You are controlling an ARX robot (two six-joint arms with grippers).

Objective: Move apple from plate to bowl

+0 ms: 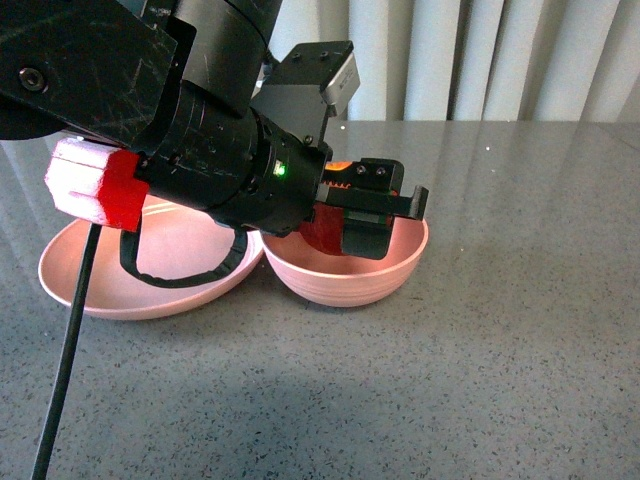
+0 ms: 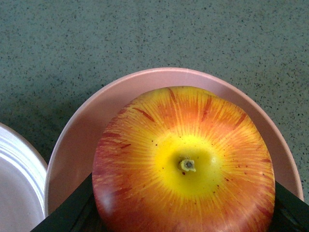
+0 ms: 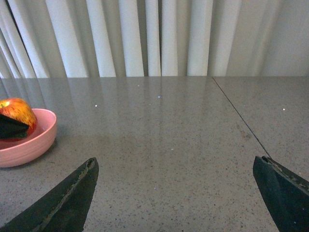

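The red and yellow apple (image 2: 186,164) fills the left wrist view, stem side facing the camera. My left gripper (image 1: 375,210) is shut on it, a black finger (image 2: 67,215) showing at each side. The apple (image 1: 322,232) hangs inside the deep pink bowl (image 1: 345,285), just above its floor; whether it touches I cannot tell. The shallow pink plate (image 1: 110,290) lies beside the bowl on the left, with no apple on it. My right gripper (image 3: 176,193) stands open over bare tabletop, well to the right of the bowl (image 3: 24,145) and apple (image 3: 17,112).
My left arm's black body and a red-and-white block (image 1: 95,185) cover the upper left of the front view. A black cable (image 1: 70,340) hangs down across the plate. White curtains (image 3: 154,38) close off the far edge. A seam (image 3: 241,125) crosses the grey table.
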